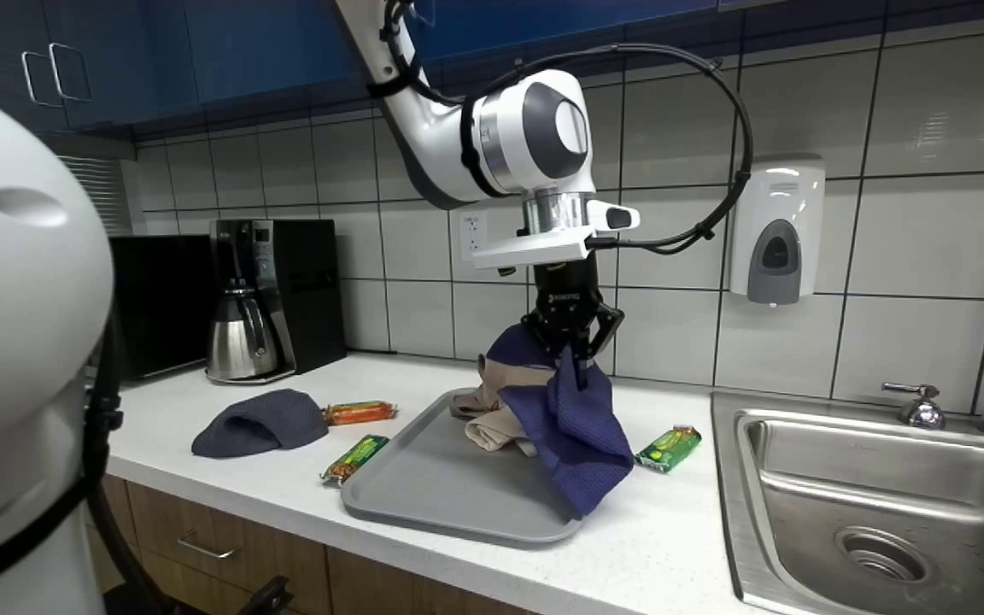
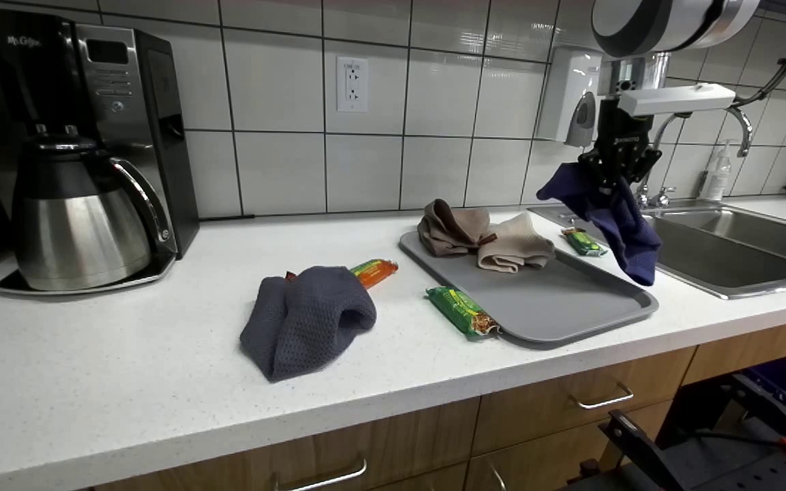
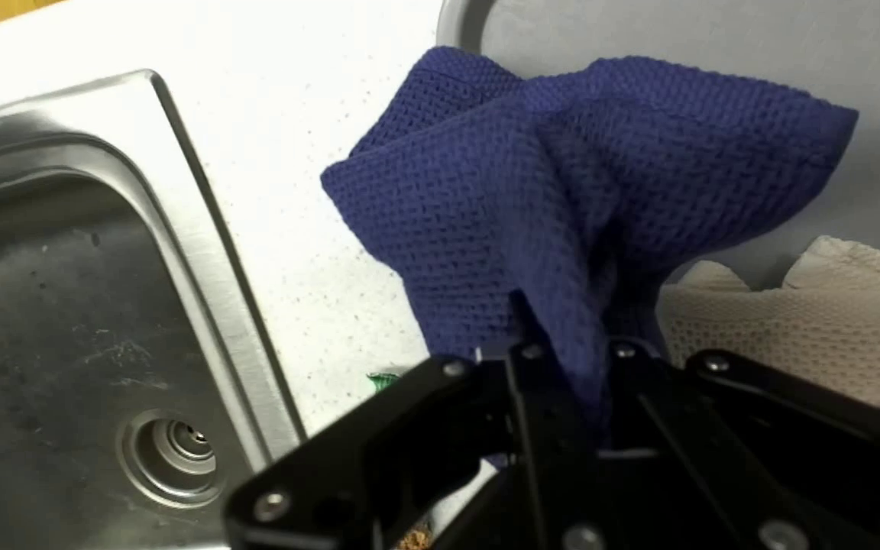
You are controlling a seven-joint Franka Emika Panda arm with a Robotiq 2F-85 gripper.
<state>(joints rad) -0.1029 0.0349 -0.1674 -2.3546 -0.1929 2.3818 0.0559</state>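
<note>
Black two-finger gripper | pinching limp navy waffle-weave cloth | cloth hangs over edge of rectangular grey plastic tray

There's 4 cloths, 3 snack pkts, 1 tray, 1 coffee mkr & 1 wall disp.

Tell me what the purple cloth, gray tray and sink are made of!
The purple cloth looks like matte woven fabric, maybe cotton: its bumpy weave shows. The gray tray seems dull plastic, since its smooth, rounded shape looks molded. The sink looks like satiny metal, probably steel, with silvery reflections.
</note>
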